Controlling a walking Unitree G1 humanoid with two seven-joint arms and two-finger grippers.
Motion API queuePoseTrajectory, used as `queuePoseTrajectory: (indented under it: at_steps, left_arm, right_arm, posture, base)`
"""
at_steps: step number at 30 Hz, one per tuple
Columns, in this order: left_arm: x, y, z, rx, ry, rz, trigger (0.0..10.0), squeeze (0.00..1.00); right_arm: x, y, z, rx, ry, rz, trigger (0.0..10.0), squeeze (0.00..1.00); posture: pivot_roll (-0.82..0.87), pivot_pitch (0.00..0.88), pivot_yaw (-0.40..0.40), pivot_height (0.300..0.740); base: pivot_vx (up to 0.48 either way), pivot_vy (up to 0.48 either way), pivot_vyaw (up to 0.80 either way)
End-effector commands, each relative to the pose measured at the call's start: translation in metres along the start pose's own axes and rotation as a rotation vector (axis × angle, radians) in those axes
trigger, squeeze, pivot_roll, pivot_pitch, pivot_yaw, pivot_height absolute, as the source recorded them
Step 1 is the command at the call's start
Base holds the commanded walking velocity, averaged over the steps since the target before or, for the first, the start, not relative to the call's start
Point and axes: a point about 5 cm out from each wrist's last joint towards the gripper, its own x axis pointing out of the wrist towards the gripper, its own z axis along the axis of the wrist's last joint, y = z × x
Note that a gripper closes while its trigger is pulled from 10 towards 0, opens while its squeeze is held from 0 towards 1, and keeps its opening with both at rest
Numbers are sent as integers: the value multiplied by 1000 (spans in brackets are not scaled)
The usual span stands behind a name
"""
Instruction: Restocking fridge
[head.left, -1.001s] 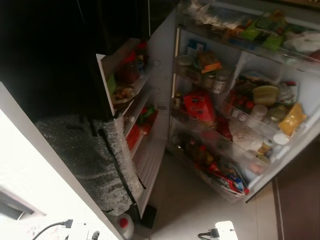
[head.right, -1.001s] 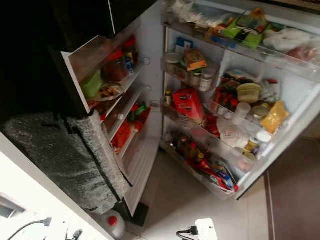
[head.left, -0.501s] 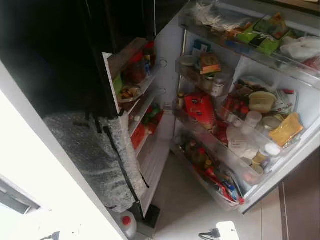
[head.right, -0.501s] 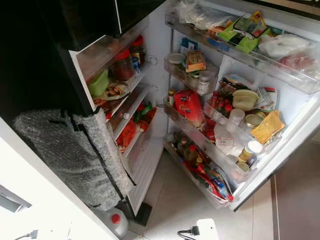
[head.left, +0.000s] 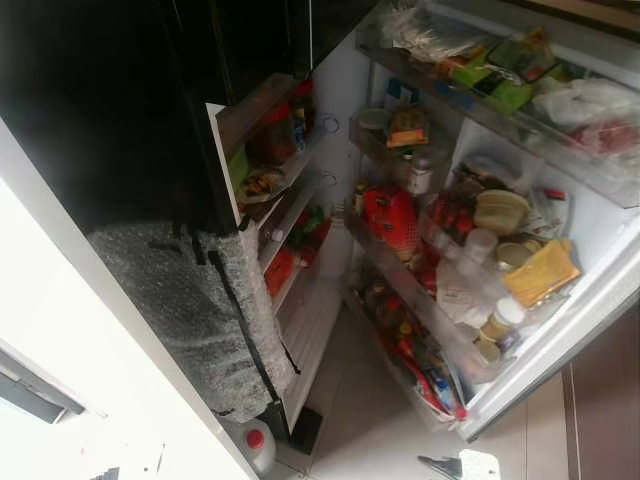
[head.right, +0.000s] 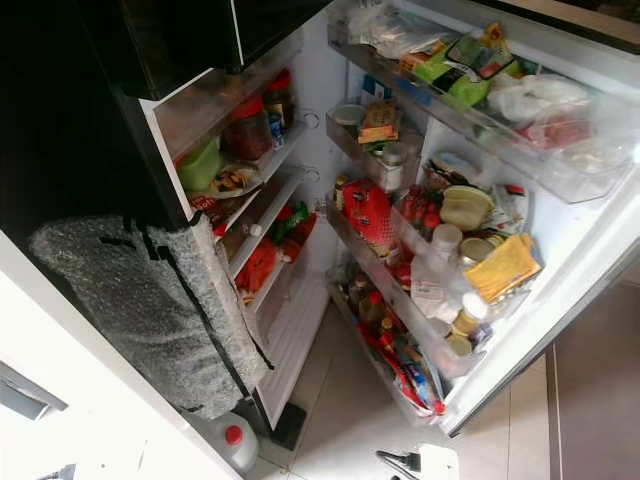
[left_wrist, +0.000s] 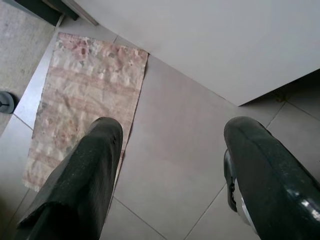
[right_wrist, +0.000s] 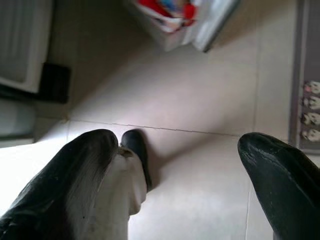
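The fridge stands open, its inner shelves (head.right: 262, 215) holding a red-lidded jar (head.right: 247, 128), a green bowl (head.right: 203, 165) and red packets. The open door (head.right: 560, 270) swings out on the right, its racks crowded with a red carton (head.right: 368, 212), jars, bottles, a yellow packet (head.right: 503, 266) and green packets (head.right: 455, 62). My left gripper (left_wrist: 175, 135) hangs open over floor tiles and a worn rug (left_wrist: 85, 95). Open too, my right gripper (right_wrist: 180, 145) hangs over pale tiles close to the door's bottom corner (right_wrist: 200, 25).
A bundle wrapped in bubble wrap (head.right: 150, 310) hangs against the fridge's lower left side. A white counter edge (head.right: 70, 400) runs along the left. On the floor stands a red-capped jug (head.right: 228, 440). Open tiles lie before the door.
The door has swung partway towards shut, so it sits lower and nearer the middle. The cables on the white counter have slipped out of the picture. The food in the door racks has moved with the door.
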Motion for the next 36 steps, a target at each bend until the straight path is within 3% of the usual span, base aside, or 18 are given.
queuePoseTrajectory:
  at_steps: [1,6,10,15,20,22,30,31,32,33,34,36]
  left_arm:
    - [0,0,-1,2,3,9,10000,0]
    - [0,0,1,7,-3,10,10000,0]
    - [1,-2,4,10,-13,7,10000,0]
    - [1,-4,6,13,-21,4,10000,0]
    - [2,-3,7,14,-26,8,10000,0]
    - [2,-3,7,16,-26,9,10000,0]
    - [2,-4,9,17,-29,6,10000,0]
    - [2,-5,9,16,-29,5,10000,0]
    - [2,-5,9,16,-30,5,10000,0]
    - [2,-5,9,17,-30,4,10000,0]
    - [2,-5,9,17,-30,4,10000,0]
    - [2,-5,9,17,-31,4,10000,0]
  right_arm:
    - [-1,0,-1,43,-12,-44,10000,0]
    - [-3,-3,-2,148,-51,-159,10000,0]
    - [-7,-6,-9,314,-40,-337,10000,0]
    - [-9,-8,-9,331,-47,-417,10000,0]
    - [-15,-10,-11,365,-60,-581,10000,0]
    - [-16,-11,-9,338,-84,-602,10000,0]
    - [-18,-10,-7,377,-125,-624,10000,0]
    - [-22,-88,7,397,-211,-746,10000,0]
    - [-28,-119,16,391,-248,-788,10000,0]
    - [-32,-137,23,379,-278,-814,10000,0]
    - [-34,-144,27,370,-295,-829,10000,0]
    - [-34,-145,28,381,-299,-838,10000,0]
  posture:
    - [-66,28,39,740]
    - [-70,31,42,740]
    - [-71,30,42,740]
    - [-70,29,41,740]
    - [-72,27,44,740]
    - [-74,23,47,740]
    - [-74,13,48,740]
    - [-74,13,48,740]
    - [-74,13,48,740]
    - [-74,10,48,740]
    - [-74,10,48,740]
    - [-75,10,50,740]
  base:
    - [0,0,0]
    - [0,0,0]
    - [0,0,0]
    - [0,0,0]
    - [0,0,0]
    - [0,0,0]
    - [0,0,0]
    - [0,0,0]
    - [0,0,0]
    - [0,0,0]
    - [0,0,0]
    - [0,0,0]
